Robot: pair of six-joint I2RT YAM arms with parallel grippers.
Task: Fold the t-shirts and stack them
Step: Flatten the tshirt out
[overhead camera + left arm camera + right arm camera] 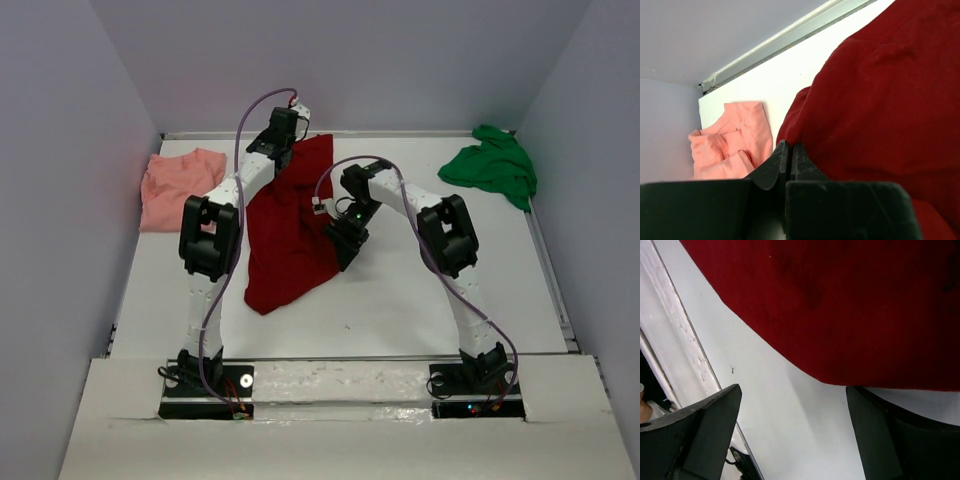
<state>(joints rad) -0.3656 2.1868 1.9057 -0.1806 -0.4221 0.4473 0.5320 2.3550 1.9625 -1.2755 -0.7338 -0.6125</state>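
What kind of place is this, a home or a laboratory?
Likely a lab robot cell: a white table inside plain grey walls, a left arm and right arm bolted at its near edge, over a dark red t-shirt.

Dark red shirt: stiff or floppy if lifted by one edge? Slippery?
Probably floppy: the dark red shirt lies in soft wrinkles and bunches at the left gripper. Likely light: its edge looks thin. The matte weave probably grips rather than slides.

The left gripper (789,152) sits at bottom centre, fingers pressed together on an edge of the dark red shirt (880,100) filling the right; the salmon-pink shirt (735,137) lies crumpled at lower left on the white table (790,75).
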